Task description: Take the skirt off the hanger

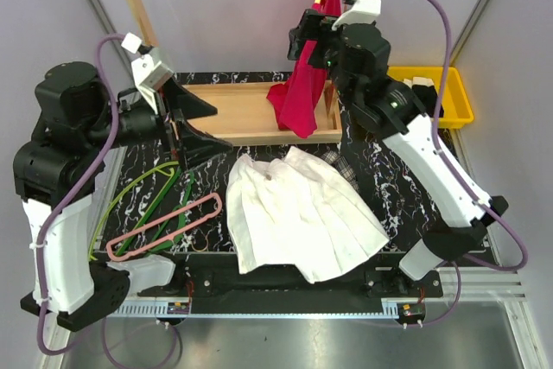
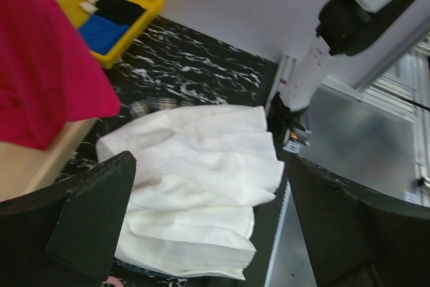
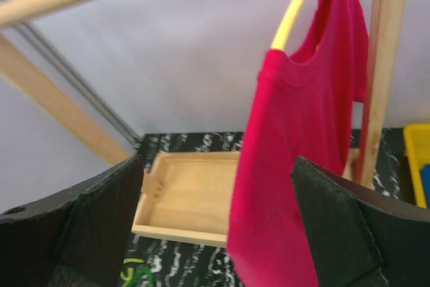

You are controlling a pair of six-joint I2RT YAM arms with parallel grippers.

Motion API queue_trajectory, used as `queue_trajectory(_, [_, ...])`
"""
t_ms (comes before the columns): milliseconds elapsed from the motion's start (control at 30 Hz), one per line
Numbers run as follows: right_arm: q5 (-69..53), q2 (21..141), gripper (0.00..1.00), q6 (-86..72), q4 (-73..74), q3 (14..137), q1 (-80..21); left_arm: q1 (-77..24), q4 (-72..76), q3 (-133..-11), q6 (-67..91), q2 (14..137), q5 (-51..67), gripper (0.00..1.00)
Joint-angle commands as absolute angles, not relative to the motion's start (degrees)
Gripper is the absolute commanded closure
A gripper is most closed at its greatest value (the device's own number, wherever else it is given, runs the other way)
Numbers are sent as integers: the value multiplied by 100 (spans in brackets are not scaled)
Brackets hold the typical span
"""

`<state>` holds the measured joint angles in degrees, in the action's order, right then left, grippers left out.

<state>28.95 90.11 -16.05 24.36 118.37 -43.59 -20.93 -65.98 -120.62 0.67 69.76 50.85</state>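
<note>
Skirt (image 1: 298,213): lay flat on table (image 1: 393,174), off hanger; removal looked done
Hanger (image 1: 164,227): bare, near skirt's left edge, apart; across green hangers (image 1: 143,192)
Left gripper (image 2: 208,233): wide, empty, hovering over skirt
Right gripper (image 3: 218,230): wide, empty; moving by red shirt (image 3: 295,166), clear of work

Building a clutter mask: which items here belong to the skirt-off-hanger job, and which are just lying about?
Job:
skirt
pink hanger

Lying about:
green hangers
red shirt
yellow hanger
plaid garment
yellow bin
</note>
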Motion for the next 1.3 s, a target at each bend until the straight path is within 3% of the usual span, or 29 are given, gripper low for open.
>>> queue_trajectory(0, [3199, 8895, 0, -1328, 2032, 11623, -4236, -1802, -5578, -11701, -18, 6909, 4107, 1])
queue_trajectory(67, [3024, 8789, 0, -1240, 1425, 11365, -4096, -1758, -5301, -11654, -79, 6908, 3964, 1])
queue_trajectory(200, [2901, 9219, 0, -1099, 1564, 11802, -3885, -1530, -5747, -12208, -18, 7347, 4139, 1])
queue_trajectory(267, [2831, 9404, 6, -1090, 1696, 11848, -3806, -1240, -5722, -12112, 139, 7322, 4218, 1])
queue_trajectory(300, [2717, 9422, 20, -1099, 1714, 11795, -3780, -1144, -5661, -12068, 158, 7295, 4288, 1])
queue_trajectory(333, [2603, 9448, 55, -1142, 1714, 11751, -3744, -960, -5634, -12041, 158, 7225, 4298, 1])
queue_trajectory(367, [2584, 9466, 73, -1169, 1723, 11716, -3735, -871, -5608, -12015, 158, 7190, 4307, 1])
queue_trajectory(400, [2601, 9492, 84, -1204, 1740, 11698, -3718, -783, -5599, -12015, 141, 7163, 4359, 1])
queue_trajectory(433, [2636, 9553, 92, -1239, 1888, 11724, -3709, -617, -5599, -12023, 132, 7111, 4368, 1])
queue_trajectory(533, [2707, 9571, 87, -1231, 2100, 11725, -3683, -318, -5581, -12076, 123, 7049, 4447, 1])
queue_trajectory(600, [2742, 9493, 100, -1204, 2136, 11611, -3648, -203, -5572, -12085, 167, 7031, 4500, 1])
queue_trajectory(633, [2751, 9388, 100, -1248, 2153, 11558, -3604, -106, -5581, -12085, 176, 7014, 4552, 1])
queue_trajectory(667, [2725, 9317, 93, -1274, 2145, 11497, -3569, -62, -5581, -12076, 184, 7005, 4596, 1])
queue_trajectory(733, [2733, 9202, 44, -1292, 2110, 11452, -3551, -9, -5572, -11989, 193, 6935, 4684, 1])
queue_trajectory(767, [2751, 9193, 37, -1292, 2101, 11565, -3551, 0, -5572, -11875, 167, 6908, 4711, 1])
queue_trajectory(800, [2777, 9159, 36, -1292, 2031, 11645, -3551, -9, -5572, -11822, 150, 6847, 4720, 1])
queue_trajectory(867, [2804, 9167, 22, -1318, 1943, 11890, -3551, -9, -5564, -11690, 106, 6777, 4711, 1])
queue_trajectory(900, [2752, 9219, 21, -1318, 1821, 11987, -3542, 0, -5572, -11620, 97, 6742, 4711, 1])
queue_trajectory(933, [2699, 9281, 15, -1301, 1819, 12119, -3533, 0, -5572, -11593, 88, 6715, 4711, 1])
queue_trajectory(967, [2637, 9377, 0, -1292, 1819, 12459, -3516, -9, -5572, -11558, 79, 6697, 4702, 1])
queue_trajectory(1267, [2514, 10774, 0, -1265, 2345, 14708, -3332, 0, -5581, -11066, -131, 6285, 4588, 1])
